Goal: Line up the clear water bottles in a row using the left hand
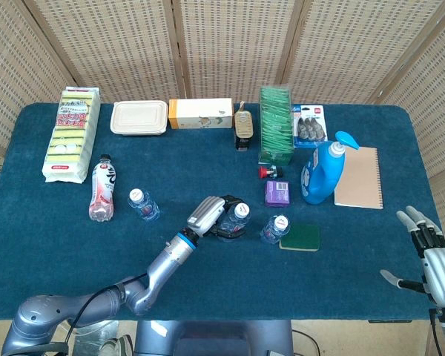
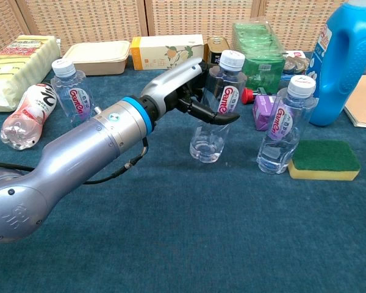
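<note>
Three clear bottles are out: one (image 2: pixel 71 91) stands far left, one (image 2: pixel 284 126) stands by the green sponge (image 2: pixel 324 160), and the left hand (image 2: pixel 189 88) has its fingers (image 2: pixel 215 114) wrapped round the third bottle (image 2: pixel 218 116) between them. Letting go with it tilted could topple it against its neighbour. Whether its base touches the worktop (image 2: pixel 189 232) is hard to tell. The right hand (image 1: pixel 437 263), partly cut off, hangs spread and empty.
</note>
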You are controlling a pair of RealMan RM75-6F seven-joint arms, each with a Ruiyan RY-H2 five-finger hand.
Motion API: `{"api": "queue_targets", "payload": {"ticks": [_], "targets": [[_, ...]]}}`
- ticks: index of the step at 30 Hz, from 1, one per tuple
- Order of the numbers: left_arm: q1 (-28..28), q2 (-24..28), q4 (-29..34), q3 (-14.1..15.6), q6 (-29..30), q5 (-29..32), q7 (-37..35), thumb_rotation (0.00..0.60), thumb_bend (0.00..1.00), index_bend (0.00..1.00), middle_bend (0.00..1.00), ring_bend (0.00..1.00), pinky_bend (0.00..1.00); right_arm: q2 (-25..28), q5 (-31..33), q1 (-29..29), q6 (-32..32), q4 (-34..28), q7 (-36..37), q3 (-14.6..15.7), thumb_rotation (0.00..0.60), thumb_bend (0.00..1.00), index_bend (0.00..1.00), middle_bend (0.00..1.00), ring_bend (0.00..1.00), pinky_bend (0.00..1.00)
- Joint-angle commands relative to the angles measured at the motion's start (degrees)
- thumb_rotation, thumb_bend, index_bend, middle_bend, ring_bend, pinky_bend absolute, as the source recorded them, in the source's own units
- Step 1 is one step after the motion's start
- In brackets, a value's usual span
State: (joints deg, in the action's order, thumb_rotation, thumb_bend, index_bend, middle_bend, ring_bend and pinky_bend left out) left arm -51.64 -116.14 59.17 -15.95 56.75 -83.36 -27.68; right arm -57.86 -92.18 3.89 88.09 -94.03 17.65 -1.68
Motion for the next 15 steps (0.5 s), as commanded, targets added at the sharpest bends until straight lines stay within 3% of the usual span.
{"api": "queue_targets", "payload": {"ticks": [1, 5, 10, 15], "targets": [[-0.42, -0.45, -0.77, 0.31, -0.26, 0.17, 0.76, 0.600, 0.24, 0.54, 0.49, 0.38, 0.50, 0.04, 0.07, 0.02, 0.01, 0.02, 0.09, -0.07, 0.600, 0.03, 0.02, 0.00, 0.00, 0.00], [-0.70, -0.71, -1.20, 0.63, -0.96, 0.71, 1.21, 0.600, 0.24, 0.54, 0.49, 0.37, 0.49, 0.03, 0.14, -0.02, 0.15, 0.06, 0.12, -0.17, 0.600, 0.03, 0.02, 0.00, 0.00, 0.00], [-0.90, -0.02, -0.10, 1.23, -2.99, 1.81, 1.73, 0.600, 0.24, 0.50, 0.41, 0.31, 0.47, 0.08, 0.10, -0.15, 0.55, 0.12, 0.35, -0.27, 0.600, 0.03, 0.02, 0.00, 0.00, 0.00], [-0.71, 0.95, 1.29, 1.85, -3.32, 1.85, 1.06, 0.600, 0.24, 0.21, 0.21, 0.18, 0.41, 0.14, 0.20, -0.29, 0.79, 0.16, 0.49, -0.35, 0.600, 0.03, 0.02, 0.00, 0.00, 0.00]]}}
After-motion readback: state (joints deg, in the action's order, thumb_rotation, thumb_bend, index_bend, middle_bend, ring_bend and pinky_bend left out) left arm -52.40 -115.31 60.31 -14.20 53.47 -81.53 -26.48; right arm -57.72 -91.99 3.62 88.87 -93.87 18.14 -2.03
